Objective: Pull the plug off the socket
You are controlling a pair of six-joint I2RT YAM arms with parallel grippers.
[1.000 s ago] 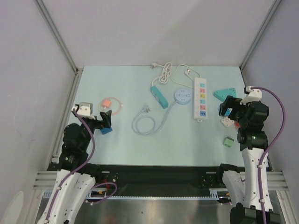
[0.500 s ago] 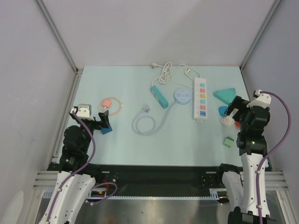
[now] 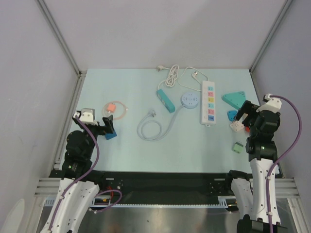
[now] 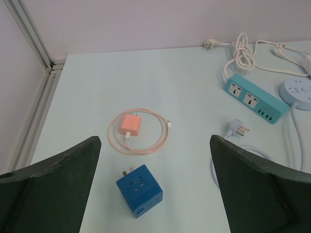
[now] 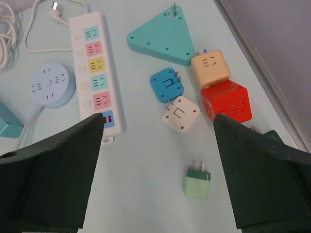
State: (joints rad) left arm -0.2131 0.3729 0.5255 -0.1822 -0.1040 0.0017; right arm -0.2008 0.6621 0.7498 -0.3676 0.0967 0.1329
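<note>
Plug (image 5: 180,114), the white one, seemingly lies loose at the right, just beside the blue adaptor (image 5: 166,85), off the socket strip (image 5: 95,68). Right gripper (image 5: 156,121) has shifted slightly rightward, jaws spread and empty. The left gripper (image 4: 155,140) is likewise agape, so the task is probably finished.

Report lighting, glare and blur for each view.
Top external: even soft light, faint shadows, no glare on the table. Left wrist: blue cube adapter sharp, own fingers dark and underexposed. Right wrist: white power strip crisp, fingers dark too.

Pale-green table (image 3: 126,150) with power strips (image 3: 208,103), adapters (image 5: 181,113)
</note>
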